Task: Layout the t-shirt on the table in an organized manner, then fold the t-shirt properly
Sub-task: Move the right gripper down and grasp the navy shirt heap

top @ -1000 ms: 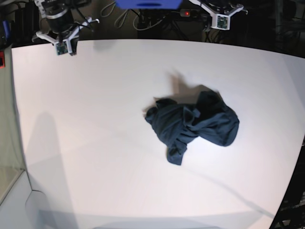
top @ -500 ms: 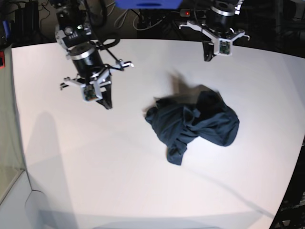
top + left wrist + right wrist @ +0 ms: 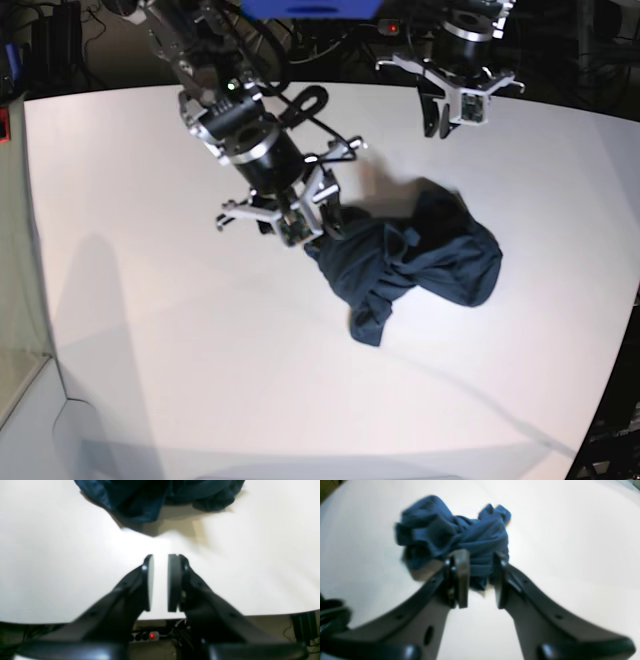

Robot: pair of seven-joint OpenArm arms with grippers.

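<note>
right gripper (image 3: 318,228): centre-left of the base view, jaws a little apart, nothing pinched, tips right at the bundle's left edge
t-shirt (image 3: 412,262): crumpled heap right of centre on the table (image 3: 150,330); grab one outer edge, not the whole wad
left gripper (image 3: 445,115): upper right, narrow gap, empty; looks well clear of the cloth, blurry though

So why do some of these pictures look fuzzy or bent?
Right wrist view: the t-shirt and right gripper are softly blurred. Left wrist view: the t-shirt casts a shadow, and the table glares. Base view: the table's edges curve, lens distortion.
</note>
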